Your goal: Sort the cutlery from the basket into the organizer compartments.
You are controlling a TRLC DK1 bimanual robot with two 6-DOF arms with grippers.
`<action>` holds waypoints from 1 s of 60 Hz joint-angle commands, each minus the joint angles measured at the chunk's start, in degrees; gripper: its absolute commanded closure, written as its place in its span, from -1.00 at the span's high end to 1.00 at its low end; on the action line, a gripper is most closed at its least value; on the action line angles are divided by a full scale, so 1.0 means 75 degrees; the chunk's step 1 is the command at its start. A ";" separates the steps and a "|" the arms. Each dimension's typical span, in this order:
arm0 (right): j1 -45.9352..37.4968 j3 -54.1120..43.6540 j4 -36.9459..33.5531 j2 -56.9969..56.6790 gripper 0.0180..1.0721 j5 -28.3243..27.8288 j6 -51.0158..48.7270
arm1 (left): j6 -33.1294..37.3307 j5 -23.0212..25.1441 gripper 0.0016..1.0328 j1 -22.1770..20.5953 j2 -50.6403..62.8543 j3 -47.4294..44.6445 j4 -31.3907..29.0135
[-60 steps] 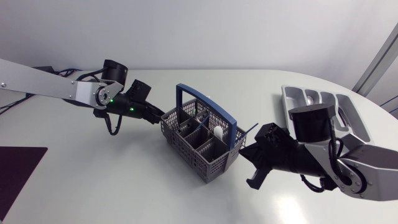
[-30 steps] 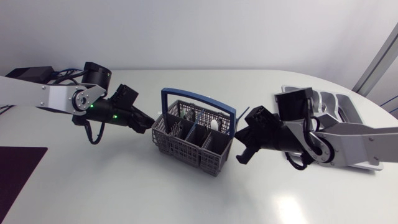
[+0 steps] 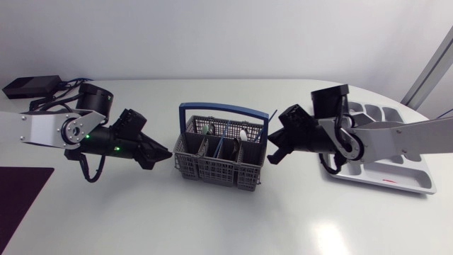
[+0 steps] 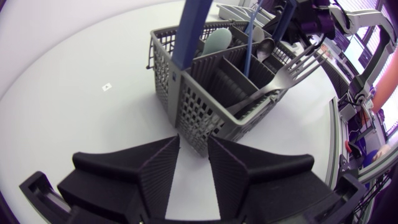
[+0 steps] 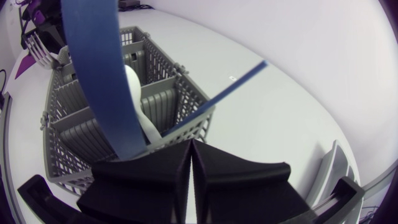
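A grey mesh cutlery basket with a blue hoop handle stands mid-table, its long side across the view. It holds a white spoon, a grey fork and a thin blue-handled piece that leans out over the right end. My left gripper is at the basket's left end, with its fingers open just short of the corner. My right gripper has its fingers pressed together, tips against the basket's right end wall. The white organizer lies at the far right, behind my right arm.
A dark mat lies at the table's front left. A black box with cables sits at the back left edge. Bare tabletop stretches in front of the basket.
The basket has swung from a diagonal to lying across the table and slid a little left. My right arm moved toward the back, bringing its gripper to the basket's right end.
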 commanded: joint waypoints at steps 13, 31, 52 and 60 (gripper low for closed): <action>-0.0224 -0.1155 -0.0767 -0.1856 -0.87 -0.0117 -0.0052 | 0.0227 0.0114 -0.33 0.0126 0.0156 0.0090 0.0082; 0.0772 -0.1682 -0.1259 -0.2618 -0.87 0.0106 0.0428 | 0.0157 0.0114 -0.34 -0.0038 0.0484 0.0372 0.0117; 0.1018 -0.1987 -0.1365 -0.2794 -0.87 -0.0023 0.0264 | 0.2196 0.1168 -0.38 0.0712 0.0367 0.0793 -0.1418; 0.1135 -0.1846 -0.1271 -0.2548 -0.87 0.0024 0.0393 | 0.2535 0.1426 -0.41 0.0489 0.0343 0.0700 -0.1406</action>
